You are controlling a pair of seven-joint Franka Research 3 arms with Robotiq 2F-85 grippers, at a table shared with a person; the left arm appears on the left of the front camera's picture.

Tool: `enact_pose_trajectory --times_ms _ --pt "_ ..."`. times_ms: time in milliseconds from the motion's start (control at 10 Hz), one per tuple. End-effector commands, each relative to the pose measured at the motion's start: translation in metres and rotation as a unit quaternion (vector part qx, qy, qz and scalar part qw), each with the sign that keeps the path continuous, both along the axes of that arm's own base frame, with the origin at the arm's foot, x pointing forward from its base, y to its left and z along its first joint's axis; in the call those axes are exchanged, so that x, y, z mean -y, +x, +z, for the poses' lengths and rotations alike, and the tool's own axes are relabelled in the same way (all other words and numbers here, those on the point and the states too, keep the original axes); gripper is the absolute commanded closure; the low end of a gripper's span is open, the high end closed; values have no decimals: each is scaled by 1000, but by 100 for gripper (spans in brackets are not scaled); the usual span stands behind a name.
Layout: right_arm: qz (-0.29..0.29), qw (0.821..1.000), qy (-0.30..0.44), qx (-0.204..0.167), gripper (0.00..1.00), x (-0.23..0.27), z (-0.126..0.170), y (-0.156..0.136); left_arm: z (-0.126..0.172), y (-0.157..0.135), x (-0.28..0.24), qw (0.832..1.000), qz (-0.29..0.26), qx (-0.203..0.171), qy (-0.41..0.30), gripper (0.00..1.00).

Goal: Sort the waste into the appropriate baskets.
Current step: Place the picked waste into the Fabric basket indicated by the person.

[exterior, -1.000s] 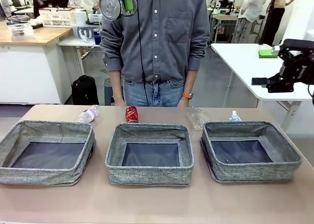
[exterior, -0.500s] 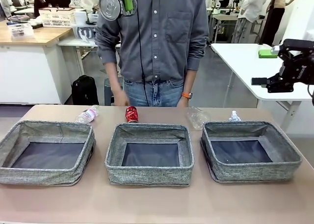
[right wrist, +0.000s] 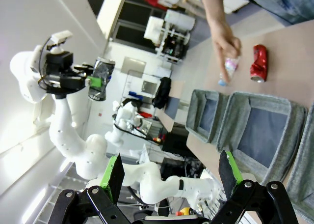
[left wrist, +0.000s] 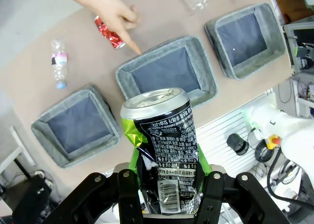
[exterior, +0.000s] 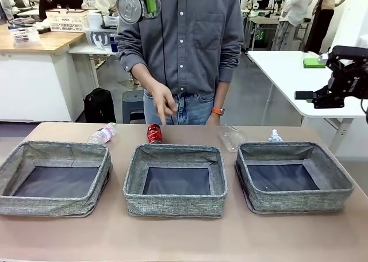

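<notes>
hand (exterior: 164,104) has reached over red can (exterior: 154,133) lying end-on to basket (exterior: 175,205).

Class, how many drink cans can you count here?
2: a red can on the table behind the middle basket, and a dark can held in the left gripper.

Bright, even indoor light falls from above. The table (exterior: 172,239) is uniformly lit, with only thin, soft shadows along the near sides of the baskets (exterior: 175,201). In the front view the person's hand (exterior: 164,106) is smeared by motion blur, while the rest is sharp. In the left wrist view the can (left wrist: 164,135) is crisp and its lid glints. Wide-angle distortion skews the baskets and bends the table's edges there. The right wrist view has a washed-out white wall on its left, and the right tool's (right wrist: 170,157) green pads (right wrist: 115,177) look slightly soft.
</notes>
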State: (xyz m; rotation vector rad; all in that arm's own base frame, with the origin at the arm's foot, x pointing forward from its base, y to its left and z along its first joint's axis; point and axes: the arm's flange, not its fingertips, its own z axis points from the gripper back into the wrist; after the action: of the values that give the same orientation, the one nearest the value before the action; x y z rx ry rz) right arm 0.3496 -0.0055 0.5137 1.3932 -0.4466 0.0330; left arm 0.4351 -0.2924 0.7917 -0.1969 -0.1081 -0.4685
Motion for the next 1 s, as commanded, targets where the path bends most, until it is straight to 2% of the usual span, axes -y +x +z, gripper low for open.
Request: enact_pose_trajectory --times_ms 0,600,800,900 --pt "-3 1000 12 -2 0 -2 5 2 1 -1 1 1000 2 6 -2 55" --pt "-3 1000 12 -2 0 -2 5 2 0 0 0 1000 0 0 0 55" --pt "-3 1000 12 -2 0 -2 5 2 -63 4 24 992 113 27 -37 55" --pt "-3 1000 12 -2 0 -2 5 2 -96 3 33 985 161 56 -15 55"
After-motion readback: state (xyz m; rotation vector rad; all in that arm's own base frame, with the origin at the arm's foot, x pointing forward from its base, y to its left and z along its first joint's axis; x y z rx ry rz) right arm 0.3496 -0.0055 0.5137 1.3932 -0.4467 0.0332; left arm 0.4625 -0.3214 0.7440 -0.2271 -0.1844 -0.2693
